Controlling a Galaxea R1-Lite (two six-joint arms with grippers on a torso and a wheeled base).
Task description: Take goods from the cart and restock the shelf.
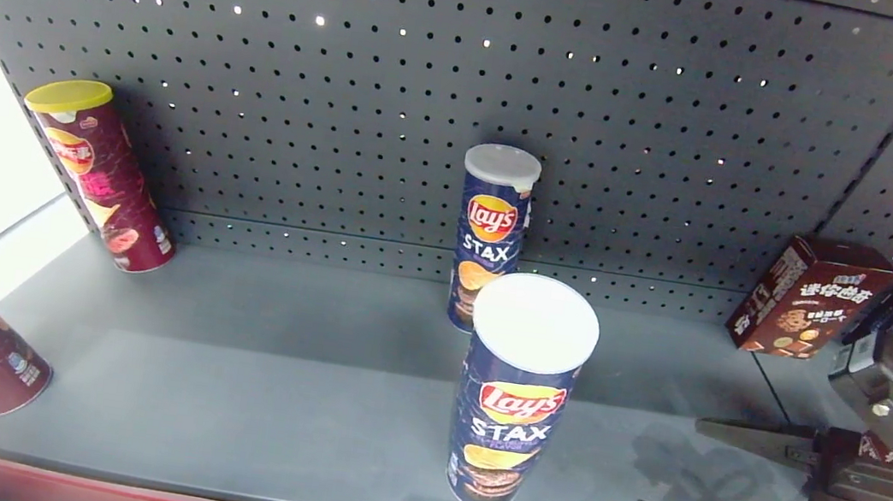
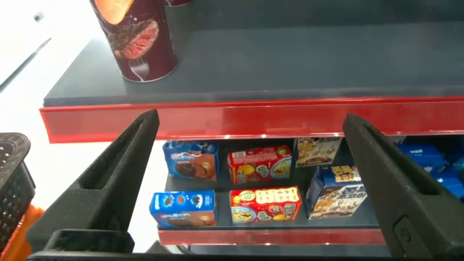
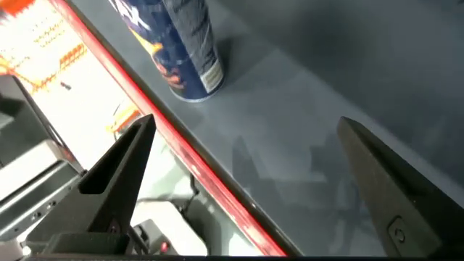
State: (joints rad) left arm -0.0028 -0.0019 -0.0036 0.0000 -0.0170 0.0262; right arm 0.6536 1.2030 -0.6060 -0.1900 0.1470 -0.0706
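Blue chip can (image 1: 518, 398) stands upright near the front edge of the shelf (image 1: 265, 382). The right claw (image 1: 670, 465) sits released and empty beside it, so it is best drawn straight back without clipping the can. The left claw (image 2: 250, 119) is also released, below the shelf lip.

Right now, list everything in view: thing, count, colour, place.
shelf: 1, grey with red front edge, ahead.
blue chip cans: 2, blue, shelf centre, one behind the other.
maroon cans: 2, maroon, shelf's left end, back and front.
brown boxes: at least 2, brown, shelf's right back.
small boxes: several, blue, red and others, lower shelf.
basket: 1, black, low beside the shelving.
left gripper: 1, black, open, facing the shelf's red edge.
right gripper: 1, black, open, over shelf's right front.
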